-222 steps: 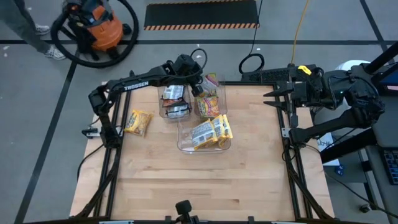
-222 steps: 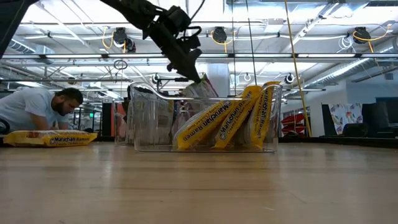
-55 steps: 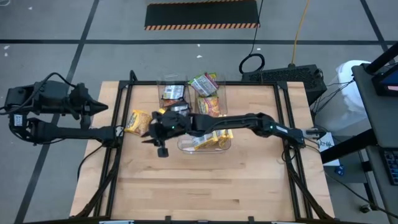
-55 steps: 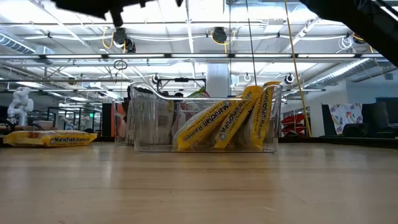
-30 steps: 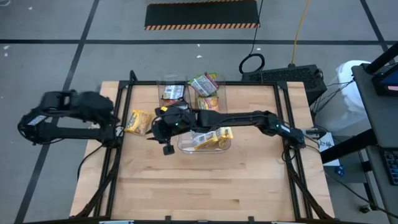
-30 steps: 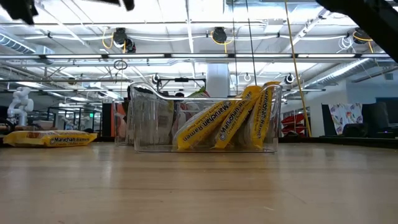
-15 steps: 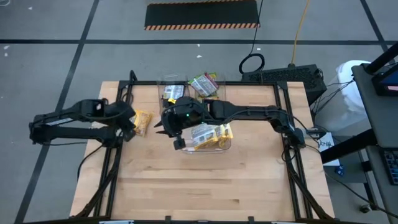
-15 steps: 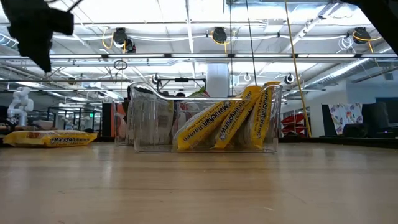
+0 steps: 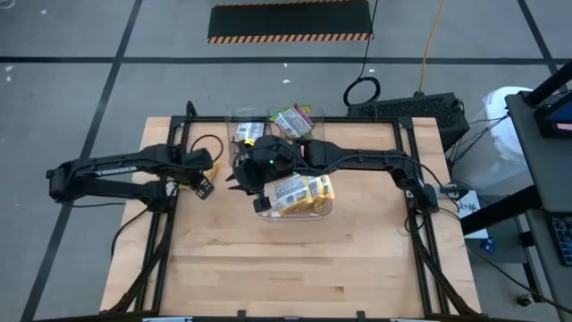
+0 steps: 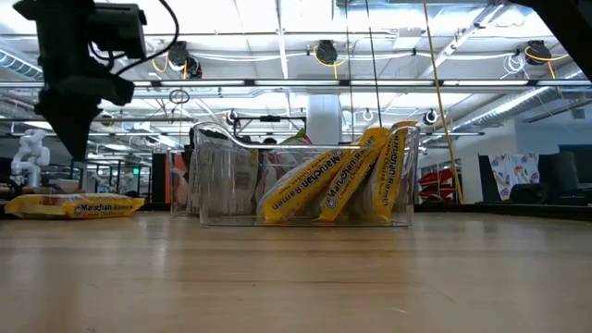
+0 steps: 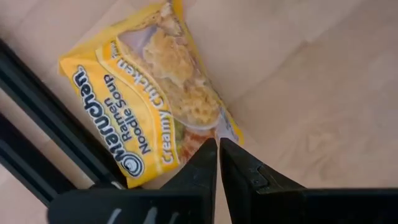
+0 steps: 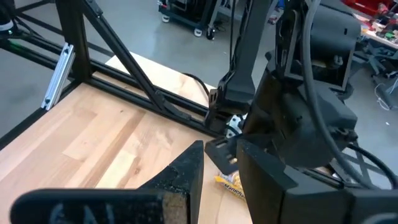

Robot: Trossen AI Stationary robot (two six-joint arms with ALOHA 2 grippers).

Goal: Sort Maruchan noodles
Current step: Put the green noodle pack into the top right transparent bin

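I read "Maruchan Ramen Noodle Soup, Creamy Chicken" on the yellow packet (image 11: 149, 102) lying flat by the table's left edge. My left gripper (image 11: 218, 151) has swung in above it since a moment ago, fingers nearly together, holding nothing. My right gripper (image 9: 255, 192) hovers over the clear bin (image 10: 215, 185), jaws apart and empty; yellow Maruchan Ramen packets (image 10: 328, 185) lean inside.
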